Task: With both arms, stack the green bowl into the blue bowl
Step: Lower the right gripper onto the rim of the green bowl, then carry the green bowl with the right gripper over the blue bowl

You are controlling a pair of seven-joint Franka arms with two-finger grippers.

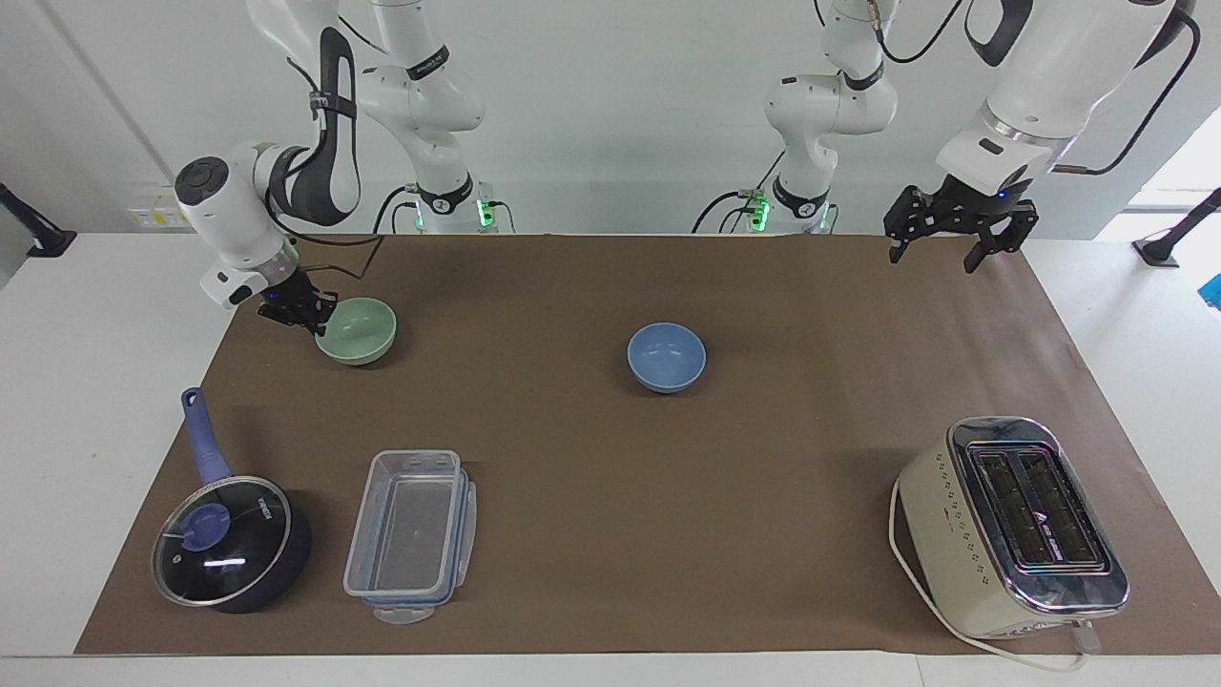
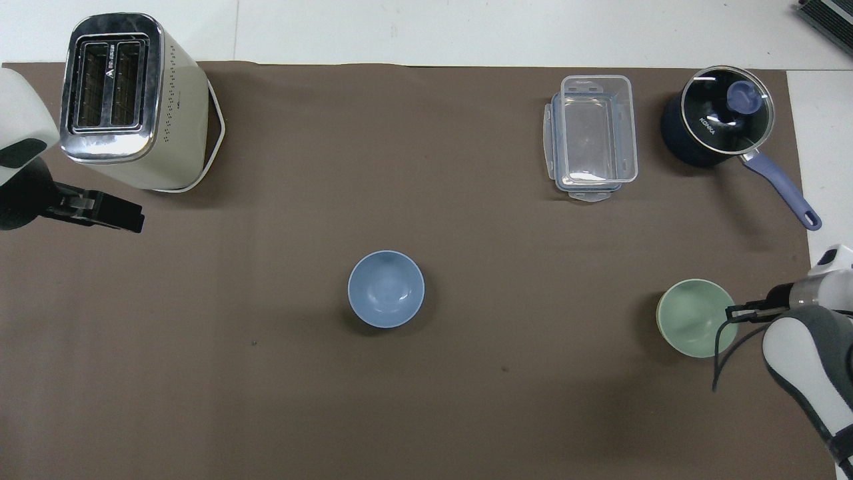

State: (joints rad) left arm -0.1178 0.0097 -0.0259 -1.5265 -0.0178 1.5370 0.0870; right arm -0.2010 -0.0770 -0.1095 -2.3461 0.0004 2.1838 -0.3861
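The pale mint-green bowl (image 1: 359, 331) is at the right arm's end of the brown mat. My right gripper (image 1: 319, 322) is shut on its rim, on the side toward that end of the table, and holds it slightly raised and tilted. In the overhead view the right gripper (image 2: 732, 312) pinches the green bowl (image 2: 693, 317) at its edge. The periwinkle-blue bowl (image 1: 666, 356) stands upright and empty near the mat's middle, also seen from overhead (image 2: 386, 289). My left gripper (image 1: 942, 252) is open and empty, raised over the mat at the left arm's end, and shows from overhead (image 2: 100, 212).
A cream toaster (image 1: 1011, 525) stands far from the robots at the left arm's end. A clear plastic container (image 1: 410, 534) and a dark blue glass-lidded saucepan (image 1: 229, 539) stand far from the robots at the right arm's end.
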